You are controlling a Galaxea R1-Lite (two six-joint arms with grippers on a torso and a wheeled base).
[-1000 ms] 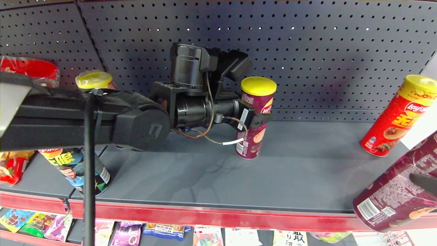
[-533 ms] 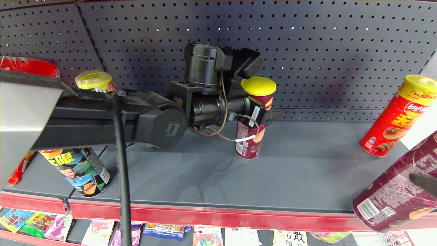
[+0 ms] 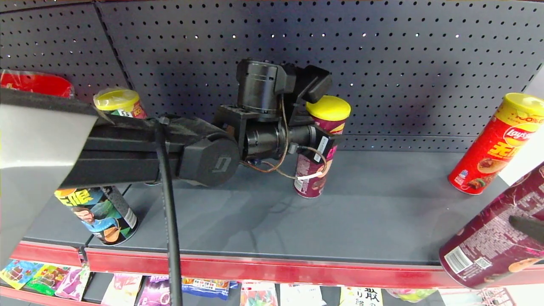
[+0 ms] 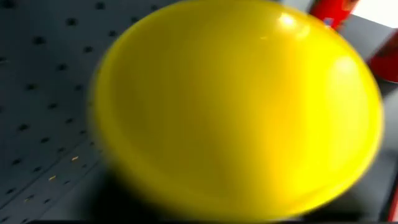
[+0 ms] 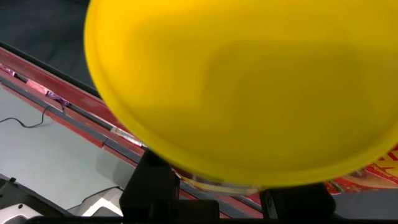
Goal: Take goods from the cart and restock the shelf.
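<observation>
**Maroon can held at the shelf's back**

The left gripper [image 3: 329, 142] is clamped on a maroon can [image 3: 311, 183], which is tilted with its base on the shelf [image 3: 382, 204] near the back edge. The right gripper [image 3: 526, 226] clasps a second maroon can [image 3: 488, 242] off the front right corner.

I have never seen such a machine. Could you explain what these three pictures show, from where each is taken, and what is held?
It is a two-armed robot restocking a shop shelf. The wide picture comes from its head camera; the other two from wrist cameras. The left tool grips a tilted purple can, whose yellow lid faces the left wrist camera. The right tool holds a second purple can before the shelf's edge. A red can and a cartoon-printed can stand on the shelf.
</observation>
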